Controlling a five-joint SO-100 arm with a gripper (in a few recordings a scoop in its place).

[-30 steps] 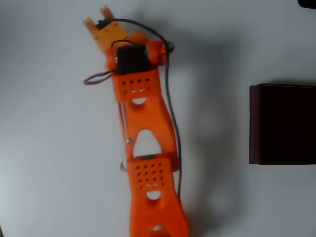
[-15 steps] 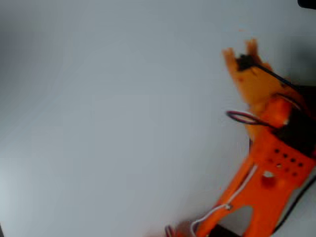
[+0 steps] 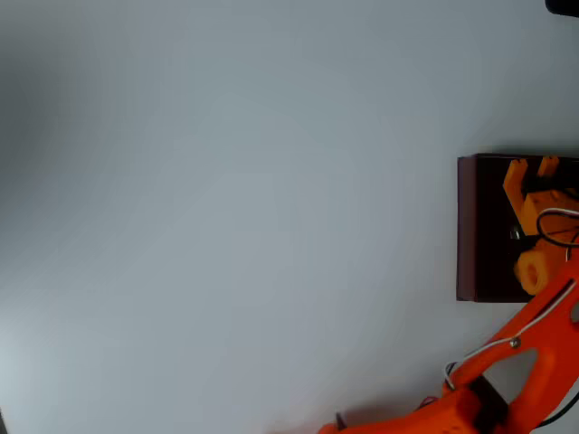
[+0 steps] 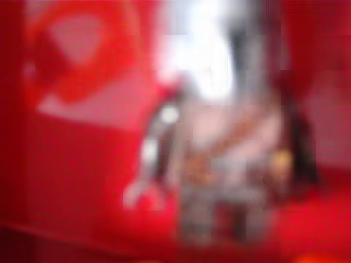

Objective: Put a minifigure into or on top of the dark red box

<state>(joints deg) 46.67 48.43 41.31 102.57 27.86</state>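
1. Over at the right edge of the overhead view sits the dark red box (image 3: 467,231), its maroon left wall and near-black inside showing, cut off by the frame on its right side.
2. My gripper (image 3: 531,166) hangs above the box's dark interior, near its upper edge, with the two orange fingertips (image 3: 516,172) pointing toward the top of the picture.
3. A gap shows between the two fingertips, so the jaws stand somewhat apart; whether anything sits between them I cannot tell from above.
4. My orange arm (image 3: 507,357) runs from the bottom edge of the overhead view up and to the right, crossing the box's lower right part, with white and black cables along it.
5. Around the box, the table (image 3: 226,226) is a plain pale grey-white surface.
6. From the wrist view everything is heavily blurred: red fills the left, right and lower parts, a bright white patch lies near the top middle, and a greyish, pale smear sits in the centre.
7. I cannot make out the minifigure with any certainty; that central smear is too blurred to name.
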